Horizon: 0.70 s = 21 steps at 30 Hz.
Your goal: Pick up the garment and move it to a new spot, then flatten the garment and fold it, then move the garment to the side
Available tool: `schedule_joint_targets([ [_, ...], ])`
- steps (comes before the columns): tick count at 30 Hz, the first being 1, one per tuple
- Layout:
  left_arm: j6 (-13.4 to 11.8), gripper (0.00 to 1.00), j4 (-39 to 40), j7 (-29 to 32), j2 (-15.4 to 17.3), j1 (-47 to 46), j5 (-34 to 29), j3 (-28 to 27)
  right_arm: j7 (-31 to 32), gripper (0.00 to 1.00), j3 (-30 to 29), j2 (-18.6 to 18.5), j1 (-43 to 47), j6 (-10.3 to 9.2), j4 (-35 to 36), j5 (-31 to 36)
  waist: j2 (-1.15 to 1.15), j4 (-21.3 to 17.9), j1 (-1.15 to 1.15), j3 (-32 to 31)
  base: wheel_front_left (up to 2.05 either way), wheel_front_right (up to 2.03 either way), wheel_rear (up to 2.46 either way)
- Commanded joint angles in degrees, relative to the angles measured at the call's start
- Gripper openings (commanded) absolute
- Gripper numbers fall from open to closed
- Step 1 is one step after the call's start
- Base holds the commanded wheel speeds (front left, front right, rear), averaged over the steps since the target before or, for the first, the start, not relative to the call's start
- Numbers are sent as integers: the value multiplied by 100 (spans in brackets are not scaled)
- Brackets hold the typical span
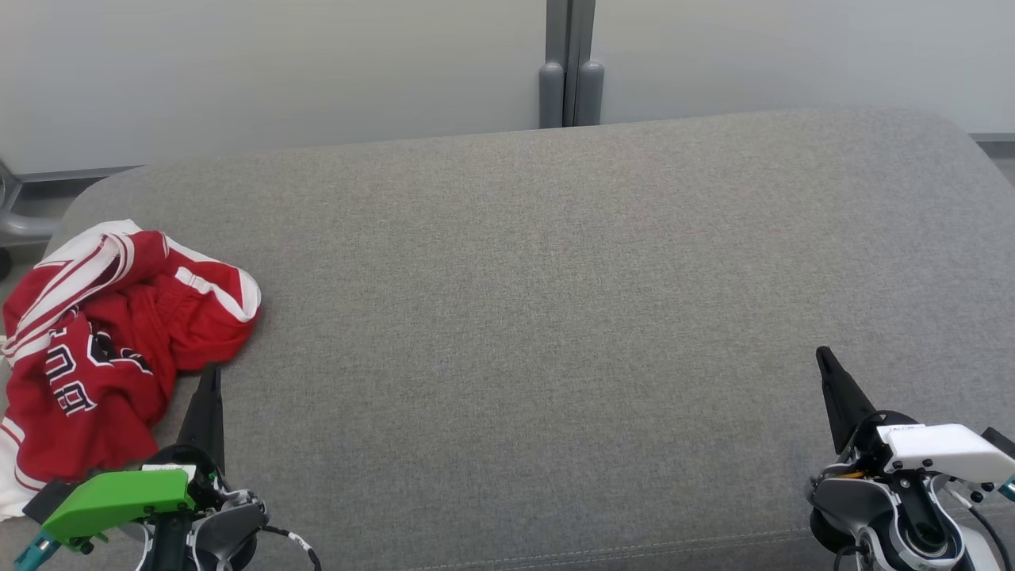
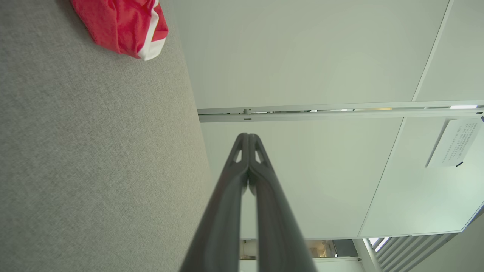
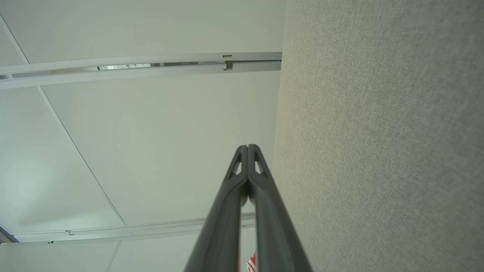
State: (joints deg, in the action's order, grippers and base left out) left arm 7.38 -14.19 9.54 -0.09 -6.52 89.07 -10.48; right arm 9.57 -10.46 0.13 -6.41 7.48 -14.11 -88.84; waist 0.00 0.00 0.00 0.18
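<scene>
The garment is a red sports piece with white stripes and dark lettering, lying crumpled at the left edge of the grey padded surface. A corner of the garment appears at the top left of the left wrist view, and a sliver of the garment peeks out at the bottom of the right wrist view. My left gripper is shut and empty, its tip just right of the garment's near edge. My right gripper is shut and empty at the lower right, far from the garment.
A pale wall with a grey post runs behind the surface. A metal frame part stands past the left end. Bare grey cloth spreads between the two grippers.
</scene>
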Motion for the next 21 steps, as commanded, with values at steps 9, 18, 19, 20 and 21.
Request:
schedule_joint_targets([
  [9,-8,100,-111,-4,-13,66,0,6,-3,100,5,27,77,-1,-94,3,0,0,0,1,0,0,0],
  [18,-12,100,-183,-163,-37,225,-8,175,-183,100,166,49,246,-1,-186,80,0,-5,0,-5,0,0,0],
  [19,-12,100,-159,-200,-29,221,-34,211,-220,100,202,38,246,-1,-174,107,0,-5,0,-6,0,0,0],
  [20,-11,100,-135,-238,-19,217,-66,252,-257,100,240,26,244,-1,-166,140,0,-6,0,-7,0,0,0],
  [21,-11,100,-108,-280,-2,211,-115,295,-293,100,278,12,240,-1,-158,181,0,-7,0,-8,0,0,0],
])
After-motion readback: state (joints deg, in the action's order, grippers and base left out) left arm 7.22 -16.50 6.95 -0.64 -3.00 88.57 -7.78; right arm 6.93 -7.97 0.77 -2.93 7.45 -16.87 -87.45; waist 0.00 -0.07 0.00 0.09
